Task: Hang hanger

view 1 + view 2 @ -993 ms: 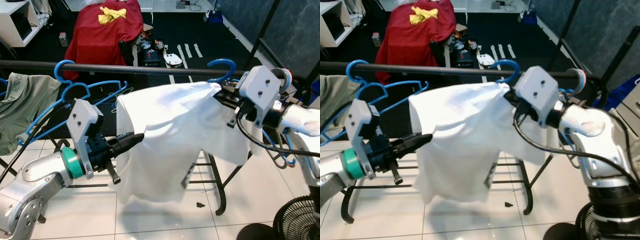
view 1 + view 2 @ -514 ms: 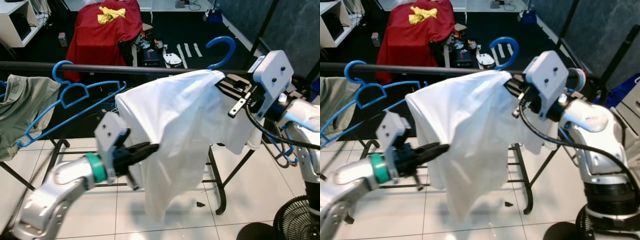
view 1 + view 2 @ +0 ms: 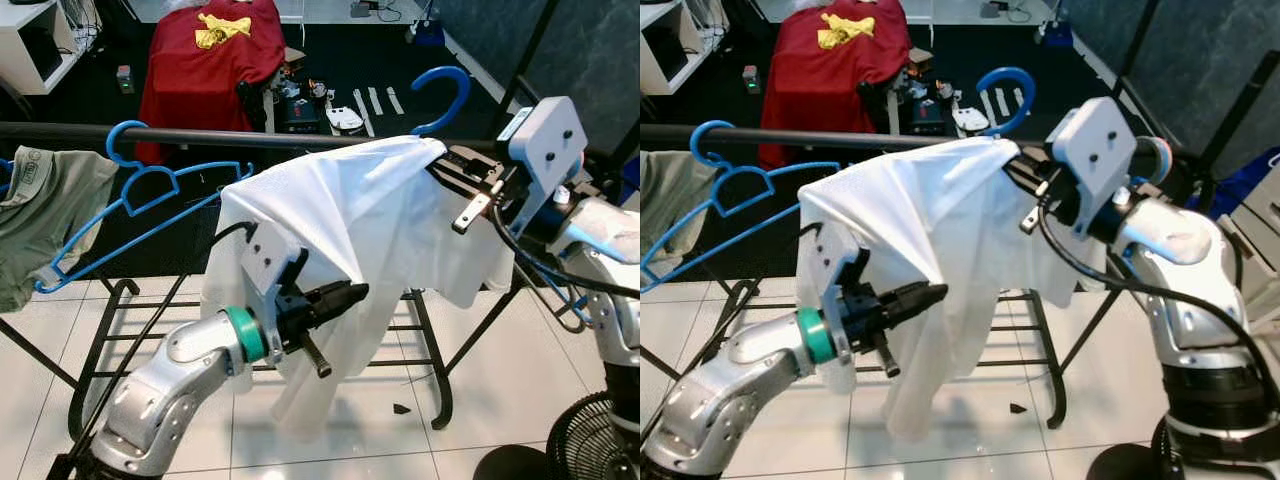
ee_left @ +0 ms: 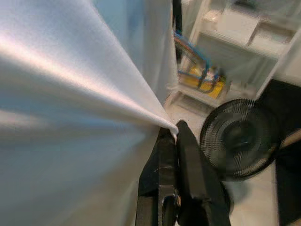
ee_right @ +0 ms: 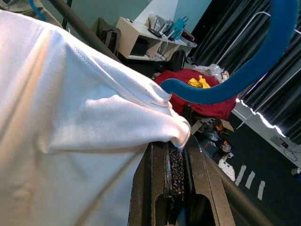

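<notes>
Above the rail (image 3: 200, 136) | right gripper (image 5: 175, 149) clamps blue hanger (image 3: 440, 92) neck, shirt (image 3: 350, 215) draped | left gripper (image 4: 172, 136) pinches shirt cloth

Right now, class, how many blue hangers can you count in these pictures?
At least 4. One carries the white shirt, its hook raised above the rail; an empty hanger hangs on the rail; a third holds the grey shirt, its hook barely visible; more show behind the right arm.

**Hidden, cropped, blurred**

Blue hanger (image 3: 443, 88) body buried under white shirt (image 3: 360, 230), hook alone exposed. Rail (image 3: 90, 133) cut by left edge, partly covered by shirt. Green garment (image 3: 35, 215) cropped at left edge. Floor fan (image 4: 237, 139) and shelving blurred in left wrist view. Floor clutter past rail too small to identify.
</notes>
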### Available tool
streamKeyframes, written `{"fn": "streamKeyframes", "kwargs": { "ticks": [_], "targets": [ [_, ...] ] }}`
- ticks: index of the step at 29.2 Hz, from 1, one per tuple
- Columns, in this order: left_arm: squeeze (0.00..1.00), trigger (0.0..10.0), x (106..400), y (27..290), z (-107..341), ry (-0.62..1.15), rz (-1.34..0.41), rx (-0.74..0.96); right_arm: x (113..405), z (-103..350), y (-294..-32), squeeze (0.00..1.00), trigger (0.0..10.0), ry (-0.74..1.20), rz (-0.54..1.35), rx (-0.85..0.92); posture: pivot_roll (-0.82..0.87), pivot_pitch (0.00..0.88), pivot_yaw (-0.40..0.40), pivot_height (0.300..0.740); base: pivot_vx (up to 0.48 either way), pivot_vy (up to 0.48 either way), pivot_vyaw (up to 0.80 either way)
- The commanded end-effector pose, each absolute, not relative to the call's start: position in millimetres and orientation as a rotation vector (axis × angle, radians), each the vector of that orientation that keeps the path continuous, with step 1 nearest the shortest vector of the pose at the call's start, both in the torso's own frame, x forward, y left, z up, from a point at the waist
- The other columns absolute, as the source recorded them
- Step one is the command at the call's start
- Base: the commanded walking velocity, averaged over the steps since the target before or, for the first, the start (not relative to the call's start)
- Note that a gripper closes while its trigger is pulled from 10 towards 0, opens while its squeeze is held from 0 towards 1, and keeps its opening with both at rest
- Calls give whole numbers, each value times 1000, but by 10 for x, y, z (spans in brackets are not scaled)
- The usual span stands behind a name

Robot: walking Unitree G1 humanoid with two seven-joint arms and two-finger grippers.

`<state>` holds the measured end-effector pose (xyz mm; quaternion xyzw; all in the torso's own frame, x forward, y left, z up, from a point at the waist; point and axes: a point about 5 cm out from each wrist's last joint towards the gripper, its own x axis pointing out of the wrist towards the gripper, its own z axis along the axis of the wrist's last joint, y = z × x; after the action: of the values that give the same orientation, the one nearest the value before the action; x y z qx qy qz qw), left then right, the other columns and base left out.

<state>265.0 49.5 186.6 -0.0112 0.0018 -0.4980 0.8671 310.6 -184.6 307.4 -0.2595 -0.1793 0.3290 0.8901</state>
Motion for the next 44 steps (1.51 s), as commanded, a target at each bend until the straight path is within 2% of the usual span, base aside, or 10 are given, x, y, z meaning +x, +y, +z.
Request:
{"fn": "streamKeyframes", "kwargs": {
  "ticks": [1, 14, 15, 18, 23, 24, 25, 34, 35, 44],
  "targets": [
    [0, 0, 2573, 272, 1710, 46, -1105, 72, 3055, 3208, -1796, 0, 0, -444, 687, -528, -67, 36, 102, 740, 0, 0, 0],
    [0, 0, 2628, 98, 1702, 64, -1069, 47, 3046, 3211, -1799, 0, 0, -444, 684, -517, -65, 39, 102, 740, 0, 0, 0],
    [0, 10000, 2666, 97, 1723, 48, -1050, 51, 3045, 3210, -1797, 0, 0, -445, 685, -515, -65, 39, 102, 740, 0, 0, 0],
    [0, 10000, 2973, 410, 1954, -124, -740, 93, 3015, 3171, -1801, 0, 0, -429, 710, -515, -64, 42, 106, 740, 0, 0, 0],
    [0, 10000, 3038, 551, 2032, -162, -666, 113, 2993, 3140, -1798, 0, 0, -419, 730, -513, -62, 44, 107, 740, 0, 0, 0],
    [204, 10000, 3033, 692, 2118, -207, -667, 162, 2974, 3105, -1795, 0, 0, -410, 745, -510, -58, 44, 107, 740, 0, 0, 0],
    [1000, 10000, 2999, 844, 2183, -226, -693, 206, 2960, 3070, -1793, 0, 0, -404, 755, -505, -50, 44, 109, 740, 0, 0, 0],
    [1000, 10000, 2860, 1165, 2288, -219, -780, 295, 2932, 2961, -1776, 0, 0, -386, 763, -485, -39, 45, 117, 740, 0, 0, 0],
    [0, 10000, 2759, 1322, 2337, -177, -870, 286, 2920, 2894, -1772, 0, 0, -372, 753, -466, -37, 45, 118, 740, 0, 0, 0],
    [0, 10000, 2911, 1708, 2572, -180, -797, 229, 2787, 2730, -1701, 0, 0, -338, 799, -480, -51, 43, 122, 740, 0, 0, 0]
  ]
}}
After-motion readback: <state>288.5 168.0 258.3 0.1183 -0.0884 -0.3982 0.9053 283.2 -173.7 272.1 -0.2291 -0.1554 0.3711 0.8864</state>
